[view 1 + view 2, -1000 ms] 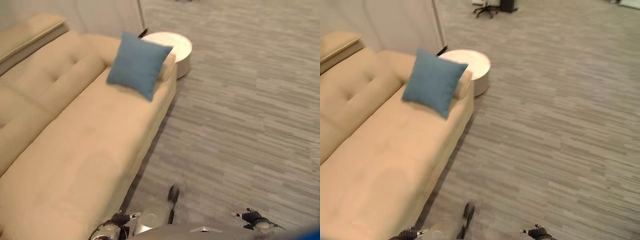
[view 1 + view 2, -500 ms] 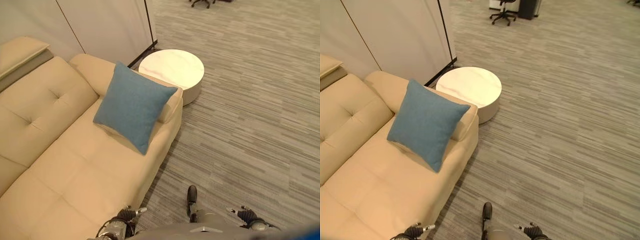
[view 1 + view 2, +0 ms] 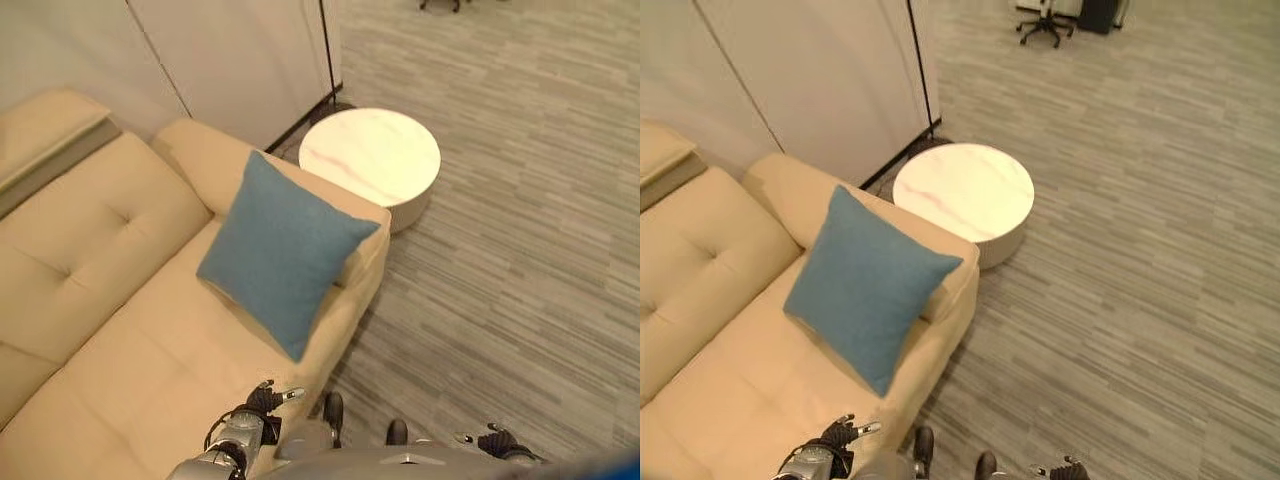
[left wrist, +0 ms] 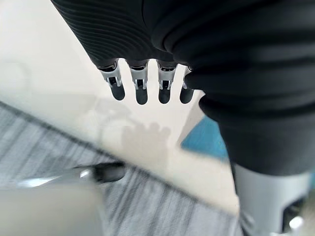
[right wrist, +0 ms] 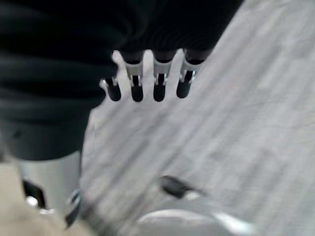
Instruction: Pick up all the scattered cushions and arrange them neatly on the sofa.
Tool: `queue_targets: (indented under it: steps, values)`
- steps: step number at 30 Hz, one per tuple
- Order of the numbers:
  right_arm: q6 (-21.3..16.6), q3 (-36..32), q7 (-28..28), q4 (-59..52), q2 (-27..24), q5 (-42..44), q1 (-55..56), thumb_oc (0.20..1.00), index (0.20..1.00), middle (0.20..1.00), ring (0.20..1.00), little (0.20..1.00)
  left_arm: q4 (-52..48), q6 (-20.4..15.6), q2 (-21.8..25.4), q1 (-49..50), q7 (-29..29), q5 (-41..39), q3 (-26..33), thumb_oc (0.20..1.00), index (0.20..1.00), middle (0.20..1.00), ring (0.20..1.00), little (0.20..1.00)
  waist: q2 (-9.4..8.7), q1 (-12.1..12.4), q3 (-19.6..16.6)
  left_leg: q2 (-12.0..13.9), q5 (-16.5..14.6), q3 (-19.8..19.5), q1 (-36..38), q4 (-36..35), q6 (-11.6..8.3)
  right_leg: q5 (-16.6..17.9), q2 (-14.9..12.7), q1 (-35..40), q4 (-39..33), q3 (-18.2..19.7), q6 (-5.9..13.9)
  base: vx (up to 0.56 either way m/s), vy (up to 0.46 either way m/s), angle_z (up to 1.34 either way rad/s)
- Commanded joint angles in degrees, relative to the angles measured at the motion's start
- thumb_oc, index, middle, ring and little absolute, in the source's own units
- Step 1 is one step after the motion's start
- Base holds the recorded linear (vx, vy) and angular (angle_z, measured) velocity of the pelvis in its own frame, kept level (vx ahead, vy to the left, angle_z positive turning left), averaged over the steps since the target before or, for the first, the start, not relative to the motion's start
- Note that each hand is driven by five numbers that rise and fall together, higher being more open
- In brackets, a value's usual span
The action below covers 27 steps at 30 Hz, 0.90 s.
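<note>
Cushion [image 3: 285,248] first: I see one blue square cushion resting on its lower edge on the sofa [image 3: 110,300], leaning back against the armrest [image 3: 345,225] at the sofa's far end. Its diagonal runs from an upper corner near the backrest down to a lower corner near the seat's front edge, and its flat face tilts up toward my camera.

Compared with half a second ago my whole picture has shifted, so the head camera has moved; the cushion sits on the same spot against the armrest, and the round white side table [image 3: 370,160] stands just beyond that armrest as before.

My left hand [image 3: 262,403] hangs low by the seat's front edge, fingers [image 4: 141,88] straight and relaxed, grasping nothing; the cushion's lower corner is near it, further along the seat, not touching. My right hand [image 3: 492,439] hangs over the grey floor [image 3: 520,250], well apart from the cushion, fingers [image 5: 157,83] straight and empty too.
</note>
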Motion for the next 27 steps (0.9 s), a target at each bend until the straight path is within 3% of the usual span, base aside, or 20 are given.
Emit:
queue_targets:
  steps: [1, 5, 6, 8, 9, 11, 12, 13, 14, 17, 18, 22, 25, 26, 27]
  values:
    - [-0.2, 0.7, -0.4, -1.7, -2.1, -1.9, -1.3, 1.000, 1.000, 1.000, 1.000, 1.000, 0.9, -0.4, -0.1, -0.1, 0.3, -0.8, 1.4, 1.000, 1.000, 1.000, 1.000, 1.000, -0.48, 2.9, -0.2, -0.9, -5.0, -0.3, 0.7, 2.1, -1.48, 9.6, 0.7, -2.9, -2.0, 3.1, 1.29, 0.02, 0.165, 0.08]
    - [0.2, 2.5, 1.1, -3.1, -2.9, -2.8, -2.9, 1.000, 1.000, 1.000, 1.000, 1.000, 1.6, -0.4, -0.1, 0.8, 0.2, -1.1, 3.4, 1.000, 1.000, 1.000, 1.000, 1.000, 1.18, 4.1, 0.3, -0.8, -4.5, -0.6, 1.3, 1.4, -0.77, 10.0, -1.0, -6.3, 6.3, 2.8, 2.57, -0.05, 0.156, -0.08]
    - [0.2, 3.3, 1.5, -3.1, -3.4, -2.7, -4.0, 1.000, 1.000, 1.000, 1.000, 1.000, 2.3, -0.5, 0.5, 0.6, 0.5, -1.1, 4.2, 1.000, 1.000, 1.000, 1.000, 1.000, 2.58, 3.4, 1.3, -0.5, -3.8, -2.7, 1.6, 2.0, -0.05, 10.7, -0.4, -10.9, 15.3, 4.9, 3.12, -0.06, 0.147, -0.19]
    - [0.2, 3.4, 1.5, -3.0, -3.4, -2.4, -4.2, 1.000, 1.000, 1.000, 1.000, 1.000, 2.6, -0.5, 0.6, 0.8, 0.5, -1.3, 4.3, 1.000, 1.000, 1.000, 1.000, 1.000, 2.85, 2.9, 1.4, -0.5, -3.8, -3.6, 1.8, 1.9, 0.04, 10.8, 0.1, -12.0, 15.5, 6.8, 3.13, 0.02, 0.033, 0.11]
    - [0.1, 3.8, 1.4, -3.1, -3.1, -2.5, -3.8, 1.000, 1.000, 1.000, 1.000, 1.000, 2.5, -0.6, 0.8, 1.1, 0.6, -1.4, 4.7, 1.000, 1.000, 1.000, 1.000, 1.000, 2.33, 2.4, 1.2, -1.0, -4.1, -6.5, 2.7, 0.6, 0.13, 11.4, 1.8, -13.3, 10.4, 12.9, 2.62, 0.08, -0.044, 0.44]
    - [0.3, 3.8, 1.3, -3.4, -3.0, -2.6, -4.1, 1.000, 1.000, 1.000, 1.000, 1.000, 2.4, -0.6, 0.9, 1.0, 0.6, -1.3, 4.8, 1.000, 1.000, 1.000, 1.000, 1.000, 2.13, 2.4, 1.4, -1.0, -4.3, -7.3, 2.4, 0.5, 0.20, 12.6, 1.4, -14.8, 7.7, 14.6, 2.75, 0.07, -0.089, 0.64]
    - [0.3, 3.6, 1.4, -3.8, -2.8, -2.6, -4.1, 1.000, 1.000, 1.000, 1.000, 1.000, 2.4, -0.6, 0.9, 1.0, 0.7, -1.2, 4.6, 1.000, 1.000, 1.000, 1.000, 1.000, 2.04, 1.7, 1.8, -1.4, -5.2, -9.4, 2.8, 0.2, 0.57, 13.6, 2.0, -17.5, 5.6, 17.5, 2.65, 0.17, -0.242, 0.82]
    - [-0.3, 1.9, 1.9, -0.4, -8.0, 0.5, -4.7, 1.000, 1.000, 1.000, 1.000, 1.000, -0.1, -0.7, 0.7, 1.2, 0.4, -0.7, 3.7, 1.000, 1.000, 1.000, 1.000, 1.000, 1.61, 1.2, 2.9, -1.4, -6.0, -14.0, 4.4, 0.1, 0.35, 15.5, 3.4, -20.6, 3.1, 22.6, 4.18, 0.16, -0.266, 0.95]
    - [-0.4, 1.8, 2.3, -0.2, -7.5, 1.1, -4.6, 1.000, 1.000, 1.000, 1.000, 1.000, -0.4, -0.7, 0.6, 0.6, 0.6, -0.4, 2.9, 1.000, 1.000, 1.000, 1.000, 1.000, 0.87, 1.1, 3.1, -1.8, -6.1, -15.3, 4.2, 0.2, 0.32, 15.6, 3.2, -19.7, 1.9, 23.4, 4.27, 0.11, -0.229, 0.68]
    - [-0.1, 2.1, 2.4, 1.3, -5.5, 1.1, -4.8, 1.000, 1.000, 1.000, 1.000, 1.000, -0.2, -0.8, -0.6, -0.2, 0.5, 0.1, 1.9, 1.000, 1.000, 1.000, 1.000, 1.000, -0.34, 1.1, 2.9, -1.0, -5.8, -17.3, 3.9, -0.2, -0.75, 16.4, 2.1, -17.4, 0.0, 21.8, 3.89, 0.09, -0.308, 1.53]
    - [-0.3, 1.5, 2.1, 1.6, -4.8, 1.0, -3.5, 1.000, 1.000, 1.000, 1.000, 1.000, -0.3, -0.8, -1.3, -0.3, 0.1, 0.2, 1.0, 1.000, 1.000, 1.000, 1.000, 1.000, -0.75, 1.1, 1.7, 1.0, -4.8, -19.5, 3.3, -0.5, -2.45, 15.1, 2.0, -15.4, -1.1, 19.2, 3.15, 0.15, -0.336, 1.78]
    - [-0.5, 0.2, 1.5, 1.6, -4.8, 1.1, -2.5, 1.000, 1.000, 1.000, 1.000, 1.000, -0.9, -0.7, -1.6, -0.7, -0.2, -0.1, 0.5, 1.000, 1.000, 1.000, 1.000, 1.000, -1.14, 0.2, 1.2, 3.1, -4.3, -18.2, 1.5, 0.5, -3.91, 13.4, 1.2, -13.1, -1.6, 14.7, 2.38, 0.13, -0.255, 1.36]
    - [-0.9, -1.7, 0.8, 2.1, -5.2, 1.2, -1.4, 1.000, 1.000, 1.000, 1.000, 1.000, -1.5, -0.6, -1.3, -1.2, -0.3, -0.9, 0.6, 1.000, 1.000, 1.000, 1.000, 1.000, -1.69, -0.9, 0.6, 5.6, -4.5, -11.5, 0.2, 0.8, -4.39, 11.7, 0.3, -11.1, -1.1, 10.0, 1.76, 0.14, -0.188, 0.82]
    - [-1.0, -3.0, 0.9, 2.1, -5.2, 1.7, -0.5, 1.000, 1.000, 1.000, 1.000, 1.000, -1.9, -0.5, -1.2, -1.5, -0.5, -0.7, 0.1, 1.000, 1.000, 1.000, 1.000, 1.000, -2.00, -2.2, 0.1, 6.3, -5.1, -5.3, -0.2, 1.5, -4.22, 11.1, -0.3, -10.2, -0.9, 8.7, 1.82, 0.09, -0.095, 0.75]
    - [-1.0, -3.0, 0.9, 2.1, -5.2, 1.7, -0.5, 1.000, 1.000, 1.000, 1.000, 1.000, -1.9, -0.5, -1.2, -1.5, -0.5, -0.7, 0.1, 1.000, 1.000, 1.000, 1.000, 1.000, -2.00, -2.2, 0.1, 6.3, -5.2, -5.3, -0.2, 1.6, -4.22, 11.0, -0.3, -10.2, -0.8, 8.7, 1.82, 0.09, -0.074, 1.12]
